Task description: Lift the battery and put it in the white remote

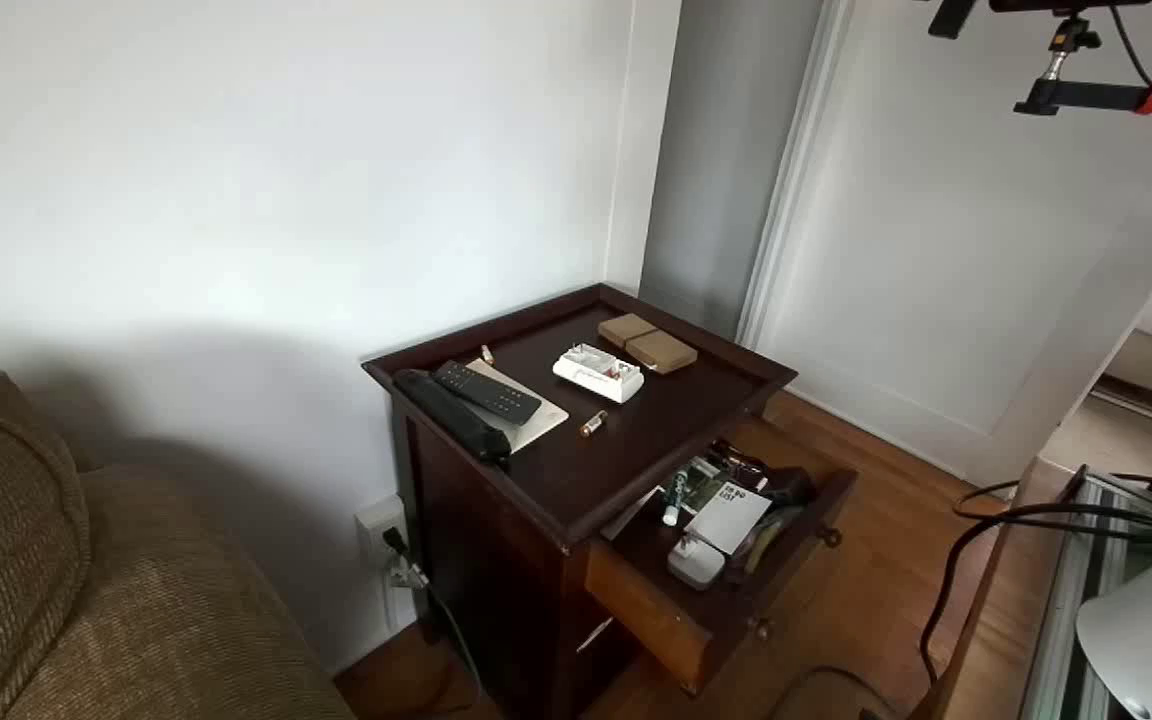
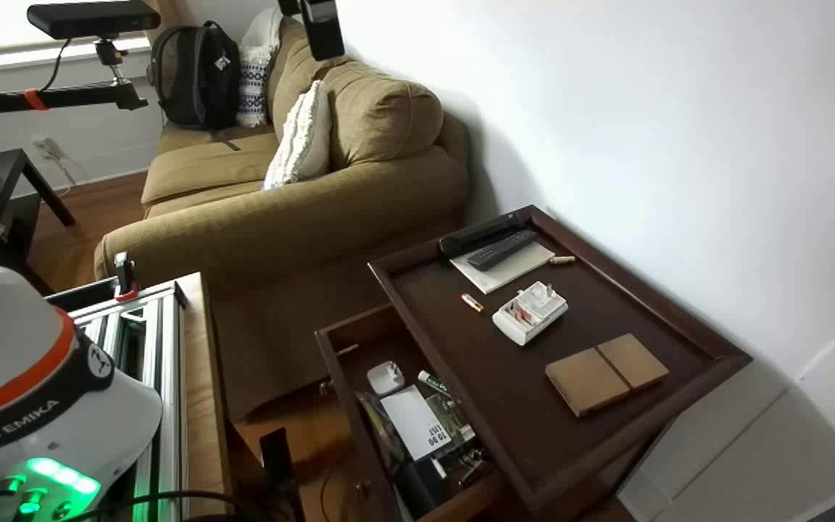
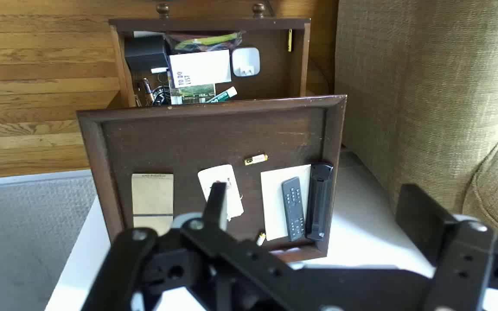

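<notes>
On a dark counter (image 1: 681, 408), the white remote (image 1: 591, 377) lies flat and open. Near it, one battery (image 1: 593, 424) rests toward the drawer (image 1: 646, 603) and a second battery (image 1: 487, 354) toward the wall (image 1: 286, 180). The jaws stand wide apart, holding nothing.

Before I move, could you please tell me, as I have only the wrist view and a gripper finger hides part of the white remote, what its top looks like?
Observer: Both exterior views show the white remote open and hollow on top.
Operator: Thank you. Is the battery at the lower corner of the pale sheet standing or lying?
Observer: That battery lies on its side, as an exterior view shows.
Operator: Is anything lit outside my frame?
Observer: Green lights glow on the robot's base in an exterior view.
</notes>
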